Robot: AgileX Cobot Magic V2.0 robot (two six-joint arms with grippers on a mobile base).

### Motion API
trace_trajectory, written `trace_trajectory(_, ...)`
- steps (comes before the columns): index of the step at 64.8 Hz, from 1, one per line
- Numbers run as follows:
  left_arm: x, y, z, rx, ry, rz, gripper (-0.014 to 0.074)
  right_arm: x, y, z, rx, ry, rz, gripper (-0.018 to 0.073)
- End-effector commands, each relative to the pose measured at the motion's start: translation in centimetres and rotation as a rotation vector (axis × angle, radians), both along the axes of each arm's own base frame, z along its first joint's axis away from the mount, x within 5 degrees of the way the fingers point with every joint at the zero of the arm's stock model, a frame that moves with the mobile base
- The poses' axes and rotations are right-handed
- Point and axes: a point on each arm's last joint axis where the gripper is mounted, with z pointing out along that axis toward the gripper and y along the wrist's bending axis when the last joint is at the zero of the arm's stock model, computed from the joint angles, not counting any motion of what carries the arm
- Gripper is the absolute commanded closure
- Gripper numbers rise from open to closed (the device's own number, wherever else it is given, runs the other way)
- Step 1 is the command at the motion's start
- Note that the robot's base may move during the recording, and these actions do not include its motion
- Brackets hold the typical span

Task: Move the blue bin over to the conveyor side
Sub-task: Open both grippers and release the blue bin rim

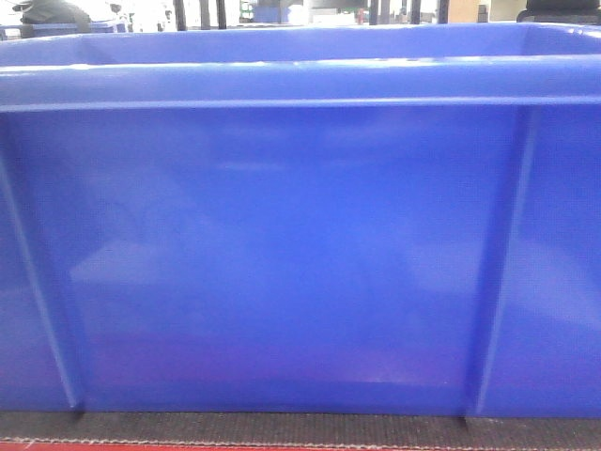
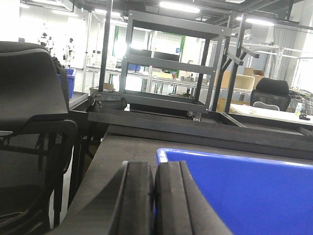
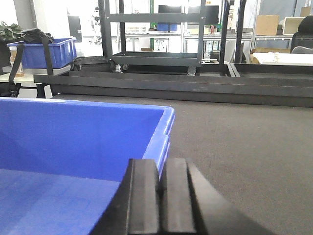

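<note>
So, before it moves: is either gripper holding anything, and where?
Neither is: the left gripper is empty by the blue bin's left side rim, the right gripper by its right side rim.

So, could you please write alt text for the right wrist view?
The right gripper, fingers pressed together, sits low in front of the blue bin, which rests on the dark grey conveyor. Dark metal racks stand behind.

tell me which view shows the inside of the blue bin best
The right wrist view: it looks over the rim into the blue bin, showing an inner wall and part of the floor. The left wrist view catches only an inner corner; the front view shows just the outer wall.
</note>
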Motion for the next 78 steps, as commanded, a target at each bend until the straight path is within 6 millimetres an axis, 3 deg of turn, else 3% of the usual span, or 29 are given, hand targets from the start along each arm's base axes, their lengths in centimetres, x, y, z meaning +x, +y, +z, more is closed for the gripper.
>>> trace_trajectory(1,-0.1,0.0,0.1,0.002,-0.02,0.006,0.0585,-0.1,-0.1,0.1,-0.009,-0.017,-0.007,0.0648)
trace_trajectory(14,-0.1,0.0,0.1,0.002,-0.02,0.006,0.0585,-0.1,0.0,-1.2,0.134,-0.092,-0.013,0.0648)
trace_trajectory(27,-0.1,0.0,0.1,0.002,-0.02,0.006,0.0585,-0.6,-0.7,-4.9,0.13,-0.117,-0.128,0.0648)
trace_trajectory(40,-0.1,0.0,0.1,0.002,-0.02,0.006,0.0585,0.3,-0.7,-9.1,0.105,-0.03,-0.145,0.0648)
trace_trajectory(43,-0.1,0.0,0.1,0.002,-0.02,0.006,0.0585,0.3,-0.7,-8.5,0.113,-0.094,-0.141,0.0648)
trace_trajectory(65,-0.1,0.0,0.1,0.002,-0.02,0.006,0.0585,0.3,-0.7,-9.1,0.067,-0.035,-0.147,0.0648)
trace_trajectory(73,-0.1,0.0,0.1,0.002,-0.02,0.006,0.0585,0.3,-0.7,-9.3,-0.041,-0.027,-0.151,0.0648)
trace_trajectory(78,-0.1,0.0,0.1,0.002,-0.02,0.006,0.0585,0.3,-0.7,-9.1,-0.005,-0.041,-0.148,0.0648)
